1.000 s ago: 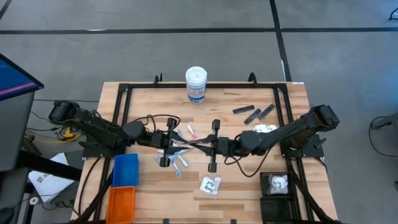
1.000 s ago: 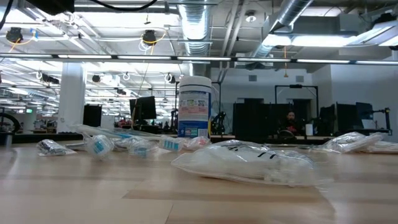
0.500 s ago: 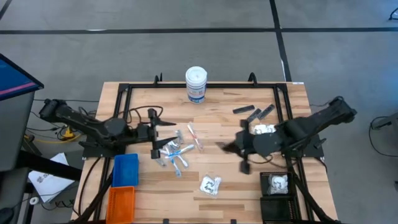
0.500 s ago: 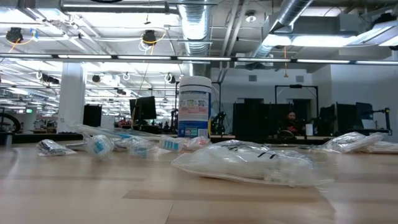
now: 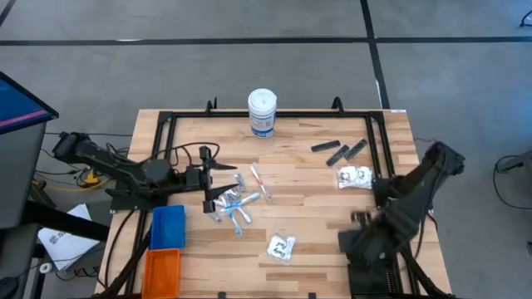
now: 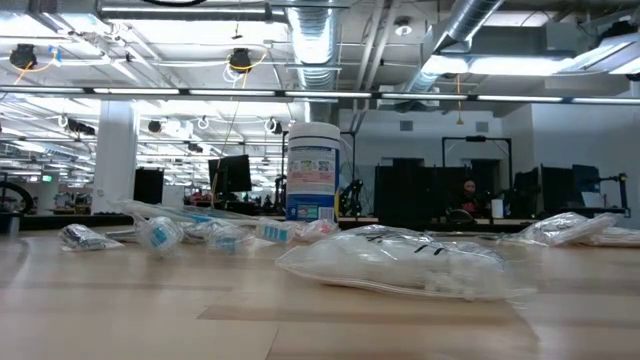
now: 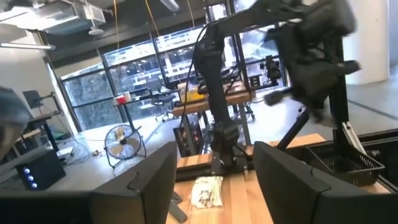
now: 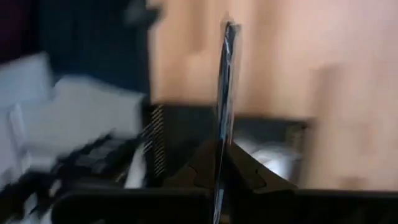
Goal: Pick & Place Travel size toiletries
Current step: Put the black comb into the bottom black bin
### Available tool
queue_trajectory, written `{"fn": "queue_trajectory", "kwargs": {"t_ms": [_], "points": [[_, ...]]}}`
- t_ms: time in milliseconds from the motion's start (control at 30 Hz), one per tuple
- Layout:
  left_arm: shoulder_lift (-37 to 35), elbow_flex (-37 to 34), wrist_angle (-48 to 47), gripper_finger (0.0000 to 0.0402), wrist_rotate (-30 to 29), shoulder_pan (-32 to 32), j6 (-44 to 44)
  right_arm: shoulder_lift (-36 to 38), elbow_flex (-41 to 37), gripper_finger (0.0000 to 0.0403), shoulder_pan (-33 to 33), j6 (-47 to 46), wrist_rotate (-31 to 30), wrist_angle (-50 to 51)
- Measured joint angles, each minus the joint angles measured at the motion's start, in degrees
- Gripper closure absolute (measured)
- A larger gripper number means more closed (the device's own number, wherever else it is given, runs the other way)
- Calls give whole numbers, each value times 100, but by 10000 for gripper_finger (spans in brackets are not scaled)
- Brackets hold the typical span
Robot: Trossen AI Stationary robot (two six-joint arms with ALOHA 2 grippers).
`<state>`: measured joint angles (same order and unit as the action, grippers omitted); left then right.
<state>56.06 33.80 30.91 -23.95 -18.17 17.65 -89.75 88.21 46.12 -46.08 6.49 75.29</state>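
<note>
Right claw [image 5: 356,239] pinches a thin dark stick [image 8: 224,106] between its fingers, above the black bin [image 5: 370,267] at the desk's [image 5: 307,178] near right corner. Left claw [image 5: 218,178] hovers with fingers apart beside the tubes [image 5: 233,203] at mid-desk. A packet [image 5: 281,246] lies nearer, another packet [image 5: 354,175] and black pieces [image 5: 339,151] far right.

Overhead camera looks straight down; a table-level one faces across, both catching the white canister [image 5: 262,111]

Wooden table [image 5: 307,187] bears scattered toiletries [image 5: 233,203] (and a canister [image 5: 262,112])
</note>
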Motion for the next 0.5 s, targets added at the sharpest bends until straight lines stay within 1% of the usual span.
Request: {"fn": "queue_trajectory", "kwargs": {"t_ms": [33,100,167,267,400,500], "points": [[26,0,-6,197,0,0,2,-56,-87,400,69,-114,200,-180],[32,-2,-27,198,0,2,4,-131,-298,400,201,-332,404,-603],[26,-2,5,198,0,2,4,-114,-616,400,323,-460,388,-1187],[26,-2,-1,198,7,0,3,122,-1315,400,503,-837,378,-2019],[26,-2,1,198,42,-7,9,571,-2365,400,813,-1875,551,-2636],[26,-2,1,198,42,4,134,854,-2944,400,952,-2448,564,-3550]]}}
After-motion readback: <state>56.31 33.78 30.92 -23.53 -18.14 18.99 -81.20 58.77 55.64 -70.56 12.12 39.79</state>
